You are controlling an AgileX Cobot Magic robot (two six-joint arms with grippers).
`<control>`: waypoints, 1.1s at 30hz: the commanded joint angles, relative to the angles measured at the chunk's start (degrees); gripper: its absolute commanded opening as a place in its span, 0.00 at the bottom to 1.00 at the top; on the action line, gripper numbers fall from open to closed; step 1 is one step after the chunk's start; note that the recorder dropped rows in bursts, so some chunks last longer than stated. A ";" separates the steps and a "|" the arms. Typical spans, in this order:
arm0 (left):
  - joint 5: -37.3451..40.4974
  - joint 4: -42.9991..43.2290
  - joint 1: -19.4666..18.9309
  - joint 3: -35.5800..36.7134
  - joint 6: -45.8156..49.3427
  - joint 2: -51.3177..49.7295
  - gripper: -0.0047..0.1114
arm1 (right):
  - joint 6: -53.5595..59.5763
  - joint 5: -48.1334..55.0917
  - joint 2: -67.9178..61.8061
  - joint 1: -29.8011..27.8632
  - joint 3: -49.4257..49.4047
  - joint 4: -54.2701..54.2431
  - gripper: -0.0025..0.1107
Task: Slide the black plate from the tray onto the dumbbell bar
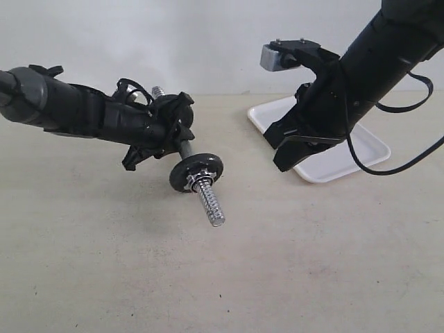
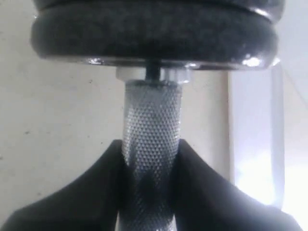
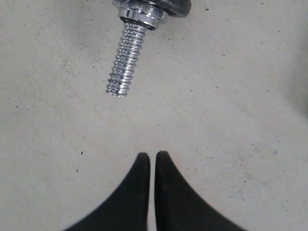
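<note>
My left gripper is shut on the knurled middle of the dumbbell bar and holds it off the table, one threaded end pointing forward and down. A black plate sits on that end of the bar, with a chrome collar nut against its outer face. In the left wrist view the fingers clamp the bar just below the plate. My right gripper hangs shut and empty in front of the white tray. Its wrist view shows the threaded end ahead of the gripper.
The tray stands at the back right, partly hidden by my right arm; the part that shows holds no disc. The bar's other threaded end pokes out behind my left gripper. Beige tabletop lies in front.
</note>
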State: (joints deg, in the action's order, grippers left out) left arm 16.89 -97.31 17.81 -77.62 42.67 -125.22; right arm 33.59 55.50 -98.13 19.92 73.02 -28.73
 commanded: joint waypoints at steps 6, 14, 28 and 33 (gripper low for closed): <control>7.80 -2.48 2.78 -12.75 0.41 -3.13 0.08 | 0.18 -1.67 0.55 0.02 0.29 2.05 0.02; 3.97 -2.63 4.67 -14.66 -2.18 -4.06 0.08 | -0.05 -2.35 0.55 0.02 0.29 2.54 0.02; 1.31 -2.63 7.60 -18.62 -4.69 -4.06 0.08 | -0.17 -2.34 0.55 0.02 0.29 2.67 0.02; 1.78 -2.63 7.60 -18.62 -4.67 -4.06 0.08 | -0.17 -2.34 0.55 0.02 0.29 2.67 0.02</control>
State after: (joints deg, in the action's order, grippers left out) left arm 16.70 -98.70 25.08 -95.08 38.40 -137.66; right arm 33.47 53.24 -98.13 19.92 73.02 -26.25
